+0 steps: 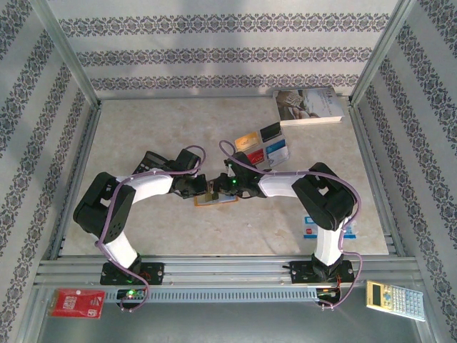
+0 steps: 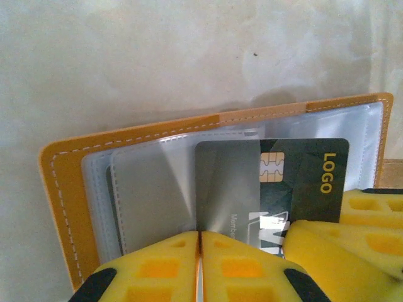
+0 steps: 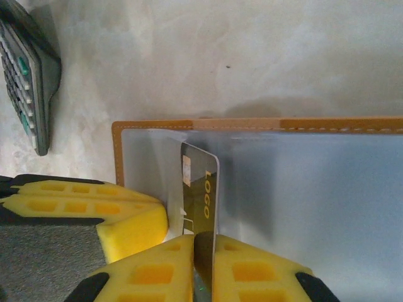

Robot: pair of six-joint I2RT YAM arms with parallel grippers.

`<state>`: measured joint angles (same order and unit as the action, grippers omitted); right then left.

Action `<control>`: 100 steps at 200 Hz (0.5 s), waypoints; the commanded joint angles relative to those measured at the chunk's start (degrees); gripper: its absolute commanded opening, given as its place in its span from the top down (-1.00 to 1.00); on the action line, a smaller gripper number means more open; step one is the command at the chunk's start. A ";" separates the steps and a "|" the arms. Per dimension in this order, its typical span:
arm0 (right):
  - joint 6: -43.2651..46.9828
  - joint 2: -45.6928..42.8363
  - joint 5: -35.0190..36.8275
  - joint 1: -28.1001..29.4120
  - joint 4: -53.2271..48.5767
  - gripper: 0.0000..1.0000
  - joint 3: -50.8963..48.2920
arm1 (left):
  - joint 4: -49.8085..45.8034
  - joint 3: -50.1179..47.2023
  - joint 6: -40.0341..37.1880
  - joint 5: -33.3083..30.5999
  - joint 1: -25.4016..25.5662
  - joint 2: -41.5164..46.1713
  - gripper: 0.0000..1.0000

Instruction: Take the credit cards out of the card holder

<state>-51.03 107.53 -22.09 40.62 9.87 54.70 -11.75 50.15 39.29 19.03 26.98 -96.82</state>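
While the left pincer seemingly clamps the card holder by its edge, the right pincer pinches a dark card.

Yellow "LOGO" on dark chip card in card holder; faint "Membe" below chip

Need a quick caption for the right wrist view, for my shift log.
Right tool pinching a dark LOGO card at the open orange-edged card holder, calculator at upper left.
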 commanded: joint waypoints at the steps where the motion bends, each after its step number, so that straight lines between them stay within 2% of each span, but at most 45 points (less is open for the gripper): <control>1: -0.23 0.69 0.20 0.33 1.25 0.79 0.51 | -1.35 -1.58 -0.32 -1.82 -0.33 -1.45 0.80; 54: 2.17 -5.32 5.50 -1.24 -0.96 0.94 -2.25 | -2.53 -1.12 -0.60 -3.09 -0.48 0.60 0.77; 100: 6.16 -12.53 8.11 -2.84 -1.96 0.99 -4.57 | -4.32 0.30 -1.06 -3.43 -0.83 4.83 0.69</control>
<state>-48.40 99.33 -17.10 38.76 8.54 51.48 -12.91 50.15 39.24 17.21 26.87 -95.39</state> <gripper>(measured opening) 0.050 0.140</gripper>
